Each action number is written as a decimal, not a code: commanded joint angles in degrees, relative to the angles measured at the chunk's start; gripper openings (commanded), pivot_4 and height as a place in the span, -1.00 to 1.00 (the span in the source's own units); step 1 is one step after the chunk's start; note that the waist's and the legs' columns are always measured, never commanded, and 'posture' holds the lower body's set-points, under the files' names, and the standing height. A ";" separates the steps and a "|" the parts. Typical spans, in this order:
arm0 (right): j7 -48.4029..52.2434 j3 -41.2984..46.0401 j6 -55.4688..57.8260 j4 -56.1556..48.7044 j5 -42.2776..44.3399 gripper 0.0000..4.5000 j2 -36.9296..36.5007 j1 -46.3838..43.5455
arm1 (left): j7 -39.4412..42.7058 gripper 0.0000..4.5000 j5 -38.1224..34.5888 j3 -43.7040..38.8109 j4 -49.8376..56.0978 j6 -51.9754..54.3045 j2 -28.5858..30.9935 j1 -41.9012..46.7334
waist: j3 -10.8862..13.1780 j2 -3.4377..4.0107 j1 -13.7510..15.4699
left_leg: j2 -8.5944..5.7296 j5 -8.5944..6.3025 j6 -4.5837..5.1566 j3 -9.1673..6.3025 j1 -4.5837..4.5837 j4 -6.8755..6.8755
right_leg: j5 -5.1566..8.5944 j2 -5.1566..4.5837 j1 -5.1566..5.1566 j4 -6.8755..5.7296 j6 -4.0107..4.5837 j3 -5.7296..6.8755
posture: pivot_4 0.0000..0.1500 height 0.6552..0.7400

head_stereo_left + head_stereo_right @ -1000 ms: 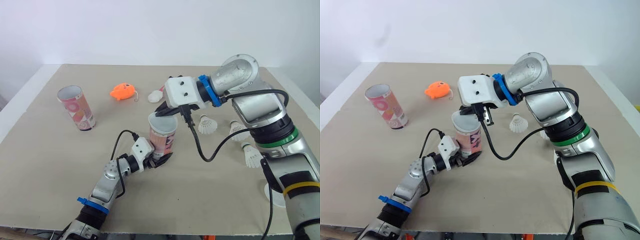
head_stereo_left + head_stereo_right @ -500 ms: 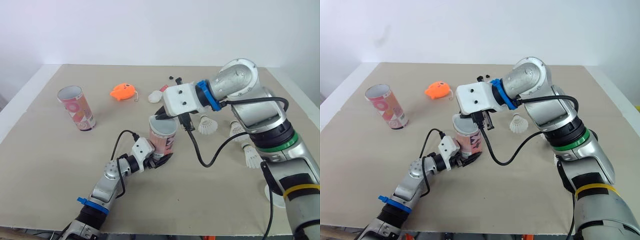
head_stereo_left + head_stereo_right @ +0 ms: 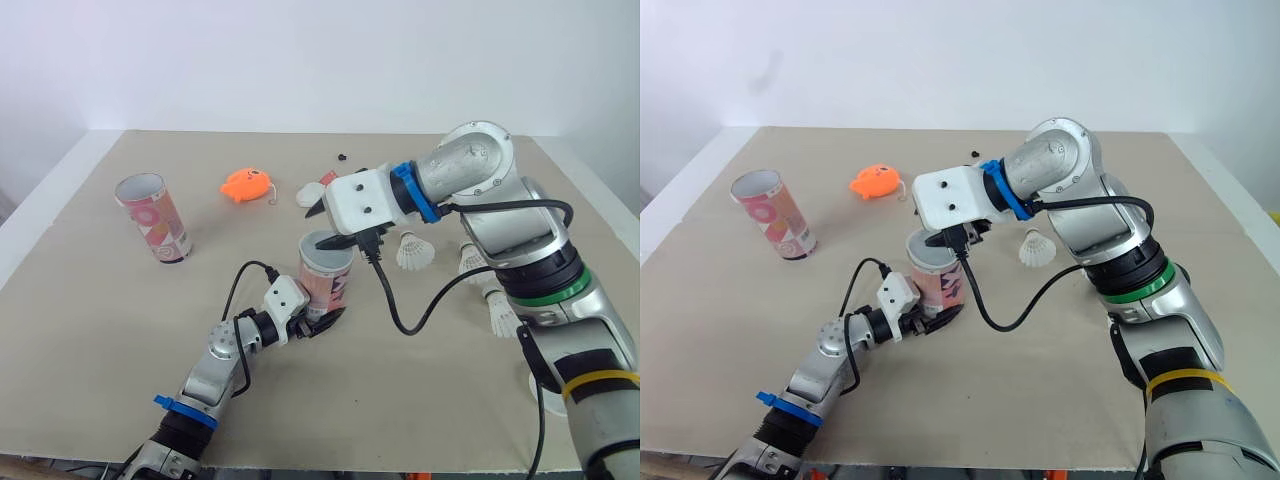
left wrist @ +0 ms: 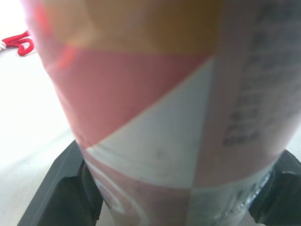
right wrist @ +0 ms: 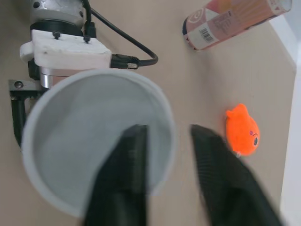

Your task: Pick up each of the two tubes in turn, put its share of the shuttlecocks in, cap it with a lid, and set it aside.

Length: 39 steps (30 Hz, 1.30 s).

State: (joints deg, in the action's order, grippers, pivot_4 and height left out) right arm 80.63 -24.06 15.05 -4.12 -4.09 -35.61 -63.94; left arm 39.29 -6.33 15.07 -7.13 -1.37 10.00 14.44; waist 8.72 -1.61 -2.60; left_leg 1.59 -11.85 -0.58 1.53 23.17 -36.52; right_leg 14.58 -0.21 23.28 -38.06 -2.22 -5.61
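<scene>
My left jaws are clenched on the base of the near tube, upright at mid-table. My right jaws hang released over its open mouth, one over the opening, one outside the rim. The other tube stands far left; shuttlecocks lie to the right.

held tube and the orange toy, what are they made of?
Held tube: likely cardboard with a smooth printed paper wrap; pink and white graphics, fine text, thin pale rim. Orange toy: probably soft rubber or plastic, matte-looking; uniform colour, rounded moulded fish shape.
</scene>
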 commanded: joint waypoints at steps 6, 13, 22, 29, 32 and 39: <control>3.09 -2.63 0.07 -0.13 0.02 0.94 -0.14 1.96 | -0.24 0.50 0.67 0.17 -2.94 1.56 0.30 -1.06 | -0.13 0.09 0.00 | 0.00 0.00 0.00 0.00 -0.09 0.03 | 0.03 0.00 -0.05 0.00 0.03 0.00 | 1.00 1.00; 4.33 5.35 3.70 1.82 9.50 0.55 2.31 -3.66 | 0.04 0.50 0.62 0.13 -3.39 1.31 0.29 -0.72 | -0.03 0.07 -0.03 | 0.02 0.02 0.03 0.00 -0.05 0.03 | -0.02 0.02 0.00 0.00 0.09 0.00 | 1.00 1.00; 7.13 2.54 5.15 2.06 11.22 -0.99 0.22 -3.25 | -0.13 0.50 0.66 0.16 -4.04 0.91 0.00 -0.16 | 0.00 0.04 0.00 | 0.01 0.03 0.06 0.02 0.05 0.02 | 0.00 -0.04 0.05 0.01 0.11 0.03 | 1.00 1.00; 7.40 -4.69 2.20 4.15 5.12 -0.99 -1.26 1.07 | -0.22 0.50 0.62 -0.05 -4.06 0.62 0.07 -0.28 | -0.05 0.10 -0.01 | 0.01 0.04 0.07 0.03 -0.03 0.02 | -0.01 -0.04 0.00 0.01 0.07 0.03 | 1.00 1.00; 7.77 -7.52 2.34 3.04 3.45 -0.99 -0.79 3.20 | -0.28 0.50 0.69 -0.05 -4.23 -0.23 -0.06 -0.09 | -0.09 0.13 -0.01 | 0.01 0.04 0.07 0.00 -0.06 0.02 | 0.01 -0.02 -0.04 0.01 0.12 0.06 | 1.00 1.00; 6.60 -2.49 6.01 2.34 7.86 -0.99 0.76 4.96 | -0.15 0.50 0.12 -0.21 -3.73 -1.67 -0.41 -0.02 | -0.73 0.22 -0.04 | 0.02 0.04 0.07 0.05 -0.45 0.09 | 0.12 -0.02 -0.25 0.01 0.31 0.02 | 1.00 1.00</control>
State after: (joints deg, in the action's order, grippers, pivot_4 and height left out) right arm 86.23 -25.81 17.96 -3.01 1.02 -36.00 -61.87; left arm 39.23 -6.43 14.84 -9.69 -2.73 9.62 15.29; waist 7.99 -1.38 -2.63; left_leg 1.62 -11.81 -0.52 1.58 22.70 -36.42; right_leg 14.72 -0.23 23.03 -38.05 -1.89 -5.59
